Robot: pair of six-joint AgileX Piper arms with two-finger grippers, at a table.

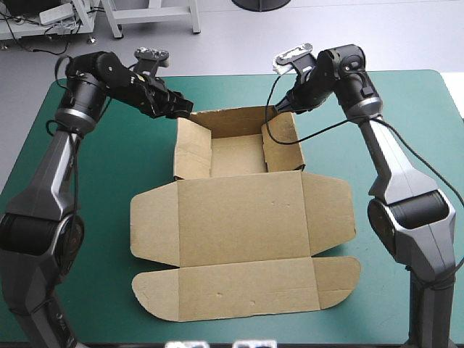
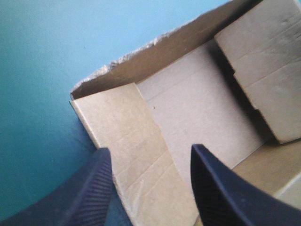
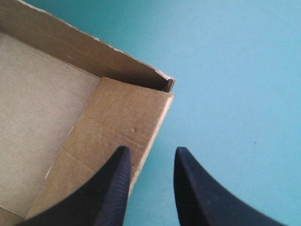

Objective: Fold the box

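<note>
The brown box (image 1: pixel 239 217) lies mid-table as an open tray with its lid and flaps flat toward the near edge. Its raised walls surround the floor (image 1: pixel 235 156) at the far end. My left gripper (image 1: pixel 185 110) hovers at the tray's far left corner. In the left wrist view that gripper (image 2: pixel 150 149) is open, one finger on each side of the left side wall (image 2: pixel 127 132). At the far right corner my right gripper (image 1: pixel 278 109) is open too. In its own view the right gripper (image 3: pixel 151 149) straddles the top edge of the right side wall (image 3: pixel 122 117).
The teal-green cover (image 1: pixel 87 174) shows to the left and right of the box and in a strip beyond its far wall. The lid's rounded flaps (image 1: pixel 341 279) reach close to the table's near edge.
</note>
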